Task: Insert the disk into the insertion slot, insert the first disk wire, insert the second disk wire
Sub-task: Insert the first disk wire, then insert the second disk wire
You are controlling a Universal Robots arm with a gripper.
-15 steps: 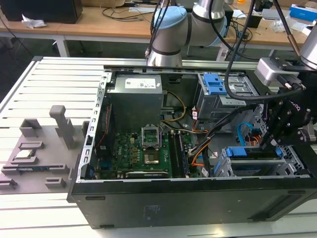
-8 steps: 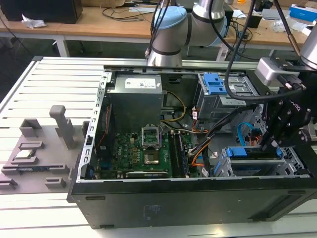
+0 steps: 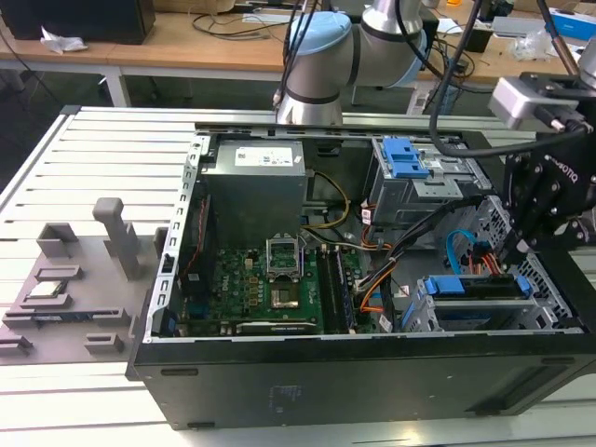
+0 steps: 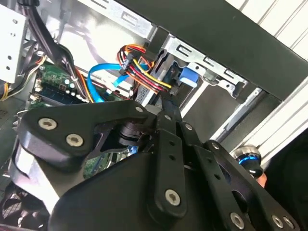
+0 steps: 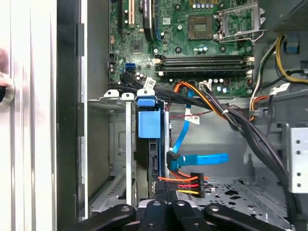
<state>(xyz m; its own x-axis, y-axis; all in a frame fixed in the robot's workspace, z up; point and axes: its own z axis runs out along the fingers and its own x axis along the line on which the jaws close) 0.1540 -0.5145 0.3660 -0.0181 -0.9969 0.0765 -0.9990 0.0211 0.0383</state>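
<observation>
The disk [image 5: 153, 161], in a blue carrier [image 3: 475, 287], sits inside the insertion slot [image 5: 108, 144], the light grey cage at the case's front on the exterior view's right. My gripper [image 3: 507, 253] reaches down to the disk's rear edge. In both wrist views its fingers are shut [image 5: 164, 186] [image 4: 166, 101] on the end of the first disk wire [image 5: 185, 182], whose orange, red and yellow leads [image 4: 144, 72] run off to a black plug. The second disk wire [image 5: 202, 159], a light-blue loop [image 4: 103, 79], has its dark plug against the disk edge just beside my fingertips.
A taller cage with a blue latch [image 3: 405, 158] stands behind the slot. A thick black cable bundle [image 5: 231, 115] and thin orange wires run between the disk and the motherboard. The motherboard [image 3: 270, 289] and power supply [image 3: 256, 182] lie further in. A grey fixture tray [image 3: 74, 279] sits outside the case.
</observation>
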